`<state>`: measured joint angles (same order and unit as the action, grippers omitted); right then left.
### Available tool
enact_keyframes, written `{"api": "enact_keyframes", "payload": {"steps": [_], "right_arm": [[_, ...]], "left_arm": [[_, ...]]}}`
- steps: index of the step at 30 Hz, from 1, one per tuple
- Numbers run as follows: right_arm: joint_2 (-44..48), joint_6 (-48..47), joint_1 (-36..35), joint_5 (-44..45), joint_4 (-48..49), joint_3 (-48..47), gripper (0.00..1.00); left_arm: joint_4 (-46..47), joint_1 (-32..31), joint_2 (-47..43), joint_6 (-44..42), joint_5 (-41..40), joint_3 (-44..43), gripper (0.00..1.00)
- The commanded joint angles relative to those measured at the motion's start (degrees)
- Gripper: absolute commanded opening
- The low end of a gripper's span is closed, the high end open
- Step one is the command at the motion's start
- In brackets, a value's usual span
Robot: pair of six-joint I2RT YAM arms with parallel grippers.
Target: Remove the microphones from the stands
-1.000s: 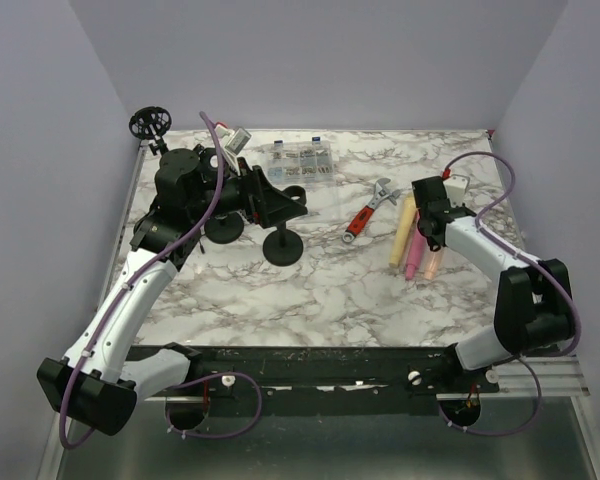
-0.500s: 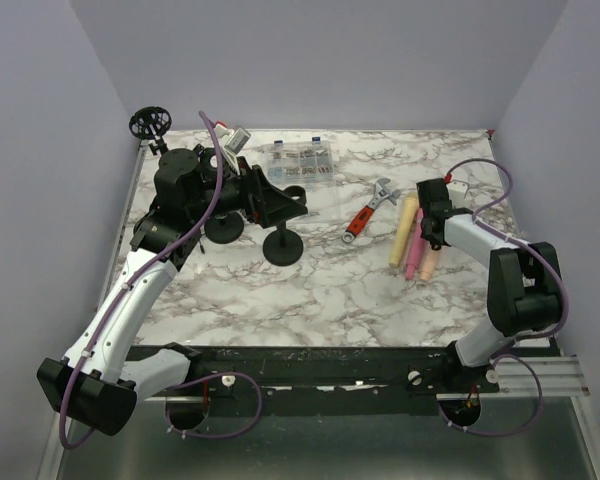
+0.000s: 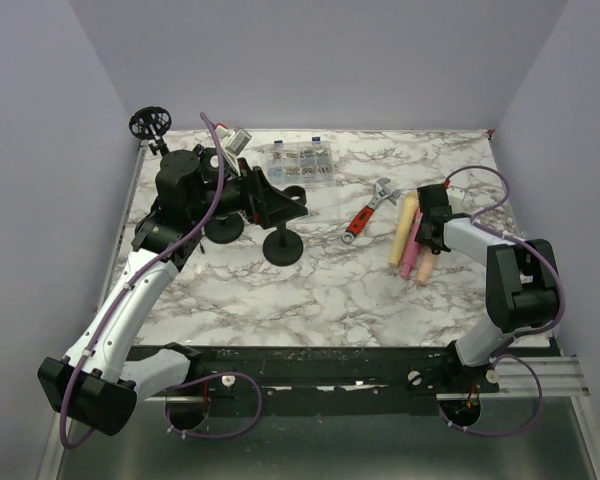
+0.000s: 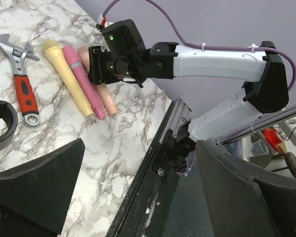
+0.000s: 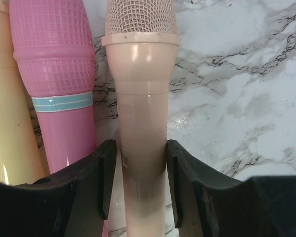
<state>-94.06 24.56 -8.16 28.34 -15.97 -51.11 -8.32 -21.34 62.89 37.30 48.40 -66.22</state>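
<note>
Three microphones lie side by side on the marble table: yellow (image 3: 404, 228), pink (image 3: 413, 250) and peach (image 3: 427, 262). My right gripper (image 3: 430, 235) sits low over the peach microphone (image 5: 140, 98). Its fingers (image 5: 104, 182) straddle the handle, slightly apart from it on the left side, so the right gripper (image 5: 140, 173) is open. The pink microphone (image 5: 59, 74) lies right beside it. A black stand (image 3: 283, 245) rises at the centre left, a second round base (image 3: 223, 230) beside it. My left gripper (image 3: 270, 200) hovers wide open at the stand's top; nothing sits between its fingers (image 4: 138, 197).
A red-handled wrench (image 3: 365, 215) lies left of the microphones. A clear box of small parts (image 3: 300, 160) stands at the back, with a black round piece (image 3: 150, 122) in the back left corner. The table's right edge (image 3: 515, 230) is close behind my right arm.
My right gripper has dropped lower over the microphones and its jaws have eased off the peach one. The left arm has not moved.
</note>
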Motion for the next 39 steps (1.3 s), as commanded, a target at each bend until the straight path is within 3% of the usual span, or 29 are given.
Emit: {"api": "enact_keyframes", "payload": {"steps": [1, 9, 14, 23, 27, 32, 37, 39], "right_arm": [[-0.56, 0.85, 0.25, -1.11, 2.00, 0.44, 0.52], [4.38, 0.54, 0.25, -0.54, -0.12, -0.07, 0.64], [9.68, 0.16, 0.25, -2.53, -0.21, 0.65, 0.77], [22.41, -2.45, 0.28, -17.81, 8.84, 7.83, 0.94], [27.83, -2.47, 0.25, -24.60, 12.05, 10.32, 1.00], [32.03, -1.67, 0.25, -32.97, 15.03, 12.59, 1.00], [34.06, -0.13, 0.30, -38.74, 18.97, 14.90, 1.00], [34.50, 0.22, 0.24, -39.99, 19.21, 15.15, 1.00]], "left_arm": [[1.10, 0.34, -1.44, -0.90, -1.02, 0.75, 0.99], [0.92, 0.34, -4.09, -4.31, -6.60, 1.95, 0.99], [0.84, 0.34, -7.16, -8.36, -11.74, 2.86, 0.99], [-10.31, 1.96, -14.89, -12.75, -24.74, 1.65, 0.99], [-18.77, 7.52, -13.21, -14.36, -24.26, -3.97, 0.99], [-27.50, 19.69, -7.10, -9.70, -23.01, -11.54, 0.99], [-19.60, 30.93, -2.53, 5.29, -15.31, -9.36, 0.97], [-10.58, 35.17, -1.35, 14.66, -10.02, -5.18, 0.88]]}}
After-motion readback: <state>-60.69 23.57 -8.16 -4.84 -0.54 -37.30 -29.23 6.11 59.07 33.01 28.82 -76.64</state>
